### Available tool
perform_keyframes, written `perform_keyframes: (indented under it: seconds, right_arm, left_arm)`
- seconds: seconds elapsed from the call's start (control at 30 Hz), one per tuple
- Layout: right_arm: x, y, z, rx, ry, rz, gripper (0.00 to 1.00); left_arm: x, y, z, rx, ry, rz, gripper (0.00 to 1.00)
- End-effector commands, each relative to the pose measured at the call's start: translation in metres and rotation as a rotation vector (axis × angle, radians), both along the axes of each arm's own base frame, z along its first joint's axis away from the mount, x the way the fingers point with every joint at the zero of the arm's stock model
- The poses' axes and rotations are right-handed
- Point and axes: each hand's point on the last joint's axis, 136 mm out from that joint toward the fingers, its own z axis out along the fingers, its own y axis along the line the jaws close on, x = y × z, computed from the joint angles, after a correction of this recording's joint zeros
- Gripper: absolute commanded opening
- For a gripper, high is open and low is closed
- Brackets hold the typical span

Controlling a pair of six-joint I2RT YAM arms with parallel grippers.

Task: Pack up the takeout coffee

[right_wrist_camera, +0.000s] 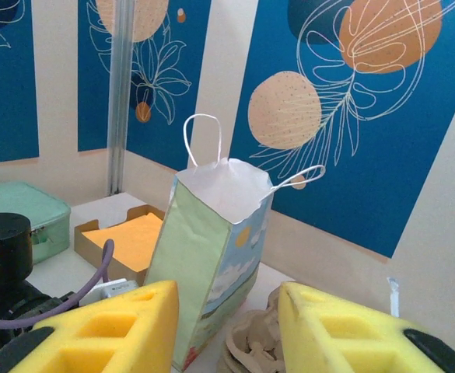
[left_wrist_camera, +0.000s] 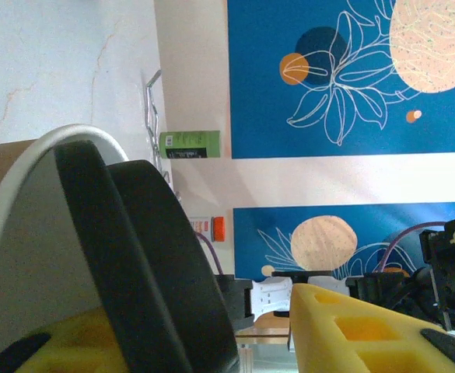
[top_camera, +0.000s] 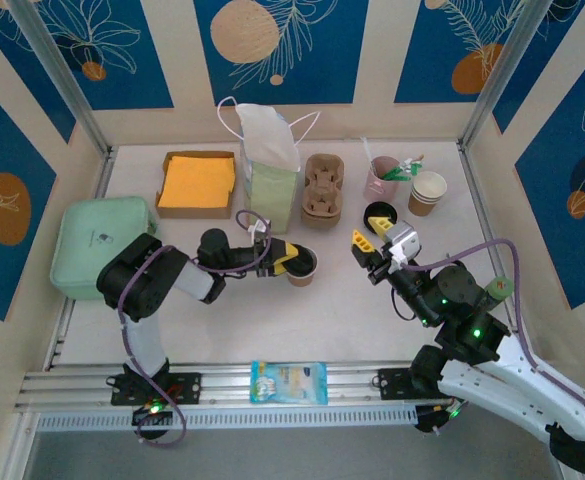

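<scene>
The takeout coffee [top_camera: 303, 268] stood near the middle of the surface, on the near side of the paper bag [top_camera: 271, 170], which stood upright and open-mouthed toward the far edge. My left claw [top_camera: 290, 259] reached sideways to the black lid at the cup's mouth with its jaws parted. A gap showed between one finger and the black lid [left_wrist_camera: 153, 256], so I judged I had no firm hold. My right claw [top_camera: 370, 232] hung empty nearby, jaws apart. I took this for the step of putting the lid on the cup. Next I would need to seat the lid on the cup, then keep the cup level, lift it over the bag's rim and lower it in.
</scene>
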Motion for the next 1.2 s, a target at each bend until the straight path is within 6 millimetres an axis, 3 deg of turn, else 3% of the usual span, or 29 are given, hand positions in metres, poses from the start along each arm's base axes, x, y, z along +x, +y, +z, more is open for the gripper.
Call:
perform_keyframes:
  seconds: [0.0, 0.53, 1.03, 1.17]
  right_arm:
    - [-0.004, -0.004, 0.008, 0.039, -0.006, 0.009, 0.39]
    - [0.0, -0.009, 0.006, 0.046, 0.013, -0.009, 0.39]
    - [0.005, -0.017, 0.003, 0.058, 0.034, -0.028, 0.39]
    - [0.005, -0.019, 0.0, 0.062, 0.042, -0.031, 0.39]
  left_arm:
    - [-0.003, 0.006, -0.005, 0.01, -0.005, -0.015, 0.43]
    - [0.002, 0.007, 0.001, 0.0, -0.013, -0.029, 0.52]
    - [0.01, 0.002, 0.012, -0.022, -0.012, -0.058, 0.52]
    - [0.011, 0.004, 0.008, -0.016, -0.001, -0.055, 0.52]
